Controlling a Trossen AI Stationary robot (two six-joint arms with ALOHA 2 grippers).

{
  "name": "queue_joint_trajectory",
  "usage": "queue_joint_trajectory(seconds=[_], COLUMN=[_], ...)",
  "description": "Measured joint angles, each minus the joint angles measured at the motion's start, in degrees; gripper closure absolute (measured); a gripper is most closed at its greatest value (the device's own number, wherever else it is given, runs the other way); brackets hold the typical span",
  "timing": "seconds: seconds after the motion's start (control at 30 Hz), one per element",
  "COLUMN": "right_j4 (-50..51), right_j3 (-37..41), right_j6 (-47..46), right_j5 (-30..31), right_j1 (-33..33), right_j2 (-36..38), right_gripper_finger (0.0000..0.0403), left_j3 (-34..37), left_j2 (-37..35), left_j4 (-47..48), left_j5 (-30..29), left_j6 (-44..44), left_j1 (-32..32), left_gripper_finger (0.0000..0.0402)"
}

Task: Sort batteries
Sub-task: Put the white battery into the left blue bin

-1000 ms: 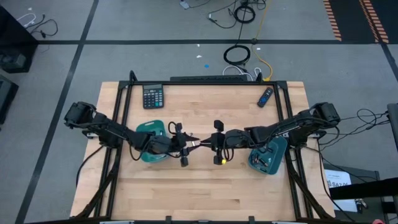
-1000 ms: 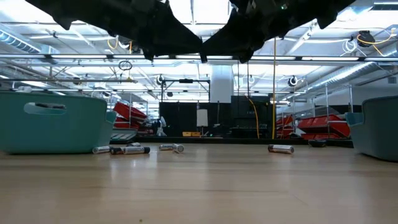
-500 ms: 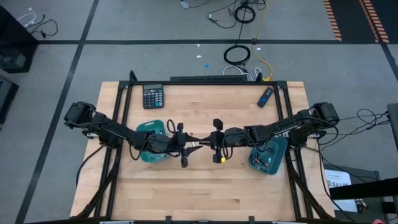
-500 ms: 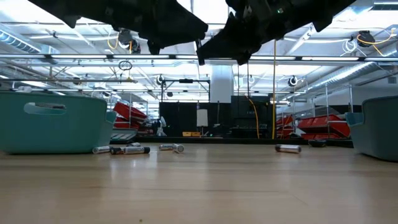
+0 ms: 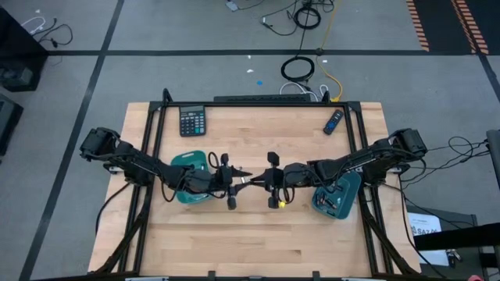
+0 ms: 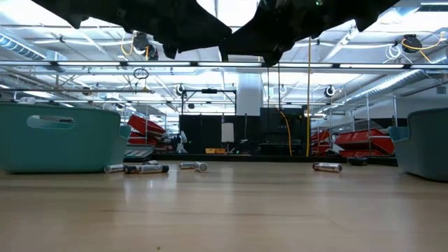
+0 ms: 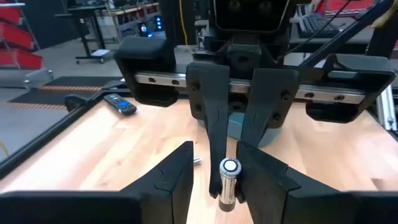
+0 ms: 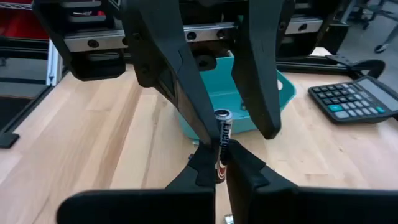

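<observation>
**Mid-air handover of one battery above the bench centre**

I have both arms meeting over the middle of the bench [image 5: 250,242]. My right hand [image 8: 219,163] is pinching a battery [image 8: 222,134] upright, its fingers pressed against the lower end. My left hand [image 7: 214,171] is spread, its fingers standing either side of that same cell, not yet closed on it as far as I can judge.

So the step looks like a pass from right to left. Next I would close the left fingers squarely on the free end, then loosen the right; letting go early would drop the cell.

Count: two teal trays, the left tray [image 5: 190,161] and the right tray [image 5: 348,191]. In the low view about five loose batteries [image 6: 145,168] lie on the bench. One calculator [image 5: 192,121], one blue remote [image 5: 333,121].
</observation>
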State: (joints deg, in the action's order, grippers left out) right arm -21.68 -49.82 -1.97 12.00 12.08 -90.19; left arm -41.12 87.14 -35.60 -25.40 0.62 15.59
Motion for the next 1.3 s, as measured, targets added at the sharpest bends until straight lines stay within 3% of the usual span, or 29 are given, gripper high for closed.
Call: queue_joint_trajectory(seconds=[0.33,0.4,0.5,0.67,0.77,0.97,1.1,1.3], right_j4=[-2.60,-3.42,-3.49,-3.41,-2.13,1.12,8.59,23.86], right_j3=[0.19,0.20,0.21,0.22,0.11,-0.15,-0.13,-0.02], right_j6=[2.71,3.02,3.09,2.01,0.75,-1.15,-3.87,-9.40], right_j5=[-0.31,-0.39,0.12,2.10,2.38,2.34,2.73,3.92], right_j1=[0.11,0.14,0.06,0.10,-0.07,-0.32,-1.85,-2.56], right_j2=[0.02,0.02,0.02,0.00,0.19,1.25,1.17,1.14], right_gripper_finger=[0.0402,0.0402,0.0402,0.0392,0.0366,0.0268,0.0233,0.0239], left_j3=[-0.06,-0.07,-0.09,-0.09,-0.14,0.03,-0.03,-1.65], left_j2=[-0.21,-0.30,-0.30,-0.30,-1.30,-6.53,-11.27,-19.25], left_j4=[0.19,0.05,0.13,0.33,2.10,9.55,20.99,53.33], left_j5=[2.14,2.61,2.71,2.23,2.20,-0.22,-1.17,3.37], left_j6=[0.55,0.37,-0.78,-1.14,-1.04,-1.10,3.06,23.47], left_j1=[-0.19,-0.17,-0.17,-0.19,-0.17,-0.19,-0.19,0.95], left_gripper_finger=[0.0272,0.0289,0.0356,0.0364,0.0364,0.0364,0.0364,0.0364])
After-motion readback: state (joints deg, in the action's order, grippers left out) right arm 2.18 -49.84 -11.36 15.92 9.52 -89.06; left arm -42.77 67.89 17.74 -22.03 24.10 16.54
